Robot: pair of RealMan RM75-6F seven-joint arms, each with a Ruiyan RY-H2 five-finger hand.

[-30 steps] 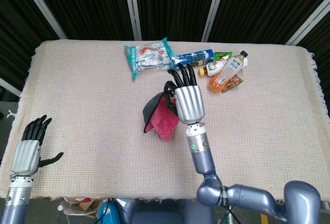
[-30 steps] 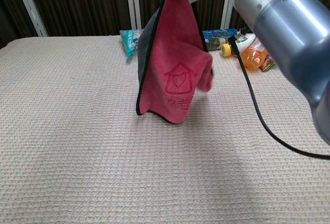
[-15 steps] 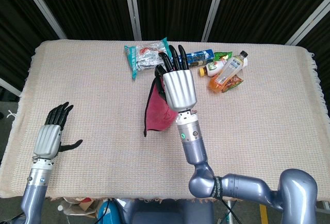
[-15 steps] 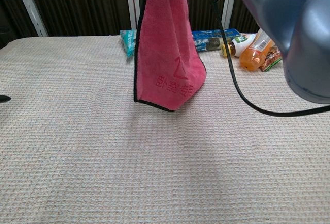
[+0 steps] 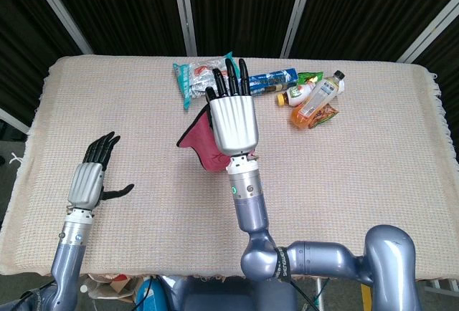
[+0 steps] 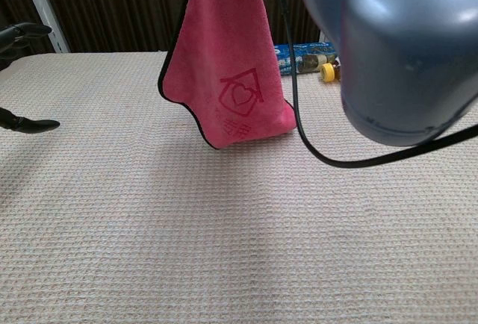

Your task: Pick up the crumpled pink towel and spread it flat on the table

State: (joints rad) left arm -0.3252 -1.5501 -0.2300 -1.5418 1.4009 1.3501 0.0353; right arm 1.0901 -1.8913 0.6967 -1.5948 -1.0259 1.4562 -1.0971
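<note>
The pink towel (image 6: 224, 63) with a dark edge and a house-and-heart print hangs in the air above the table's middle. My right hand (image 5: 231, 114) holds it from above; in the head view only part of the towel (image 5: 201, 142) shows left of and below the hand. In the chest view the right forearm (image 6: 388, 48) fills the upper right and the hand itself is out of view above the top edge. My left hand (image 5: 92, 173) hovers open over the table's left side, fingers spread, apart from the towel; its fingertips (image 6: 22, 33) show at the chest view's left edge.
A beige woven cloth (image 5: 373, 153) covers the table. At the far middle lie a snack bag (image 5: 197, 76), a blue packet (image 5: 272, 79), a small yellow-capped bottle (image 5: 292, 96) and an orange drink bottle (image 5: 315, 99). A black cable (image 6: 314, 145) loops beside the towel.
My right hand has risen and moved left with the towel, which swung and now hangs further left. My left hand has moved up and inward over the table.
</note>
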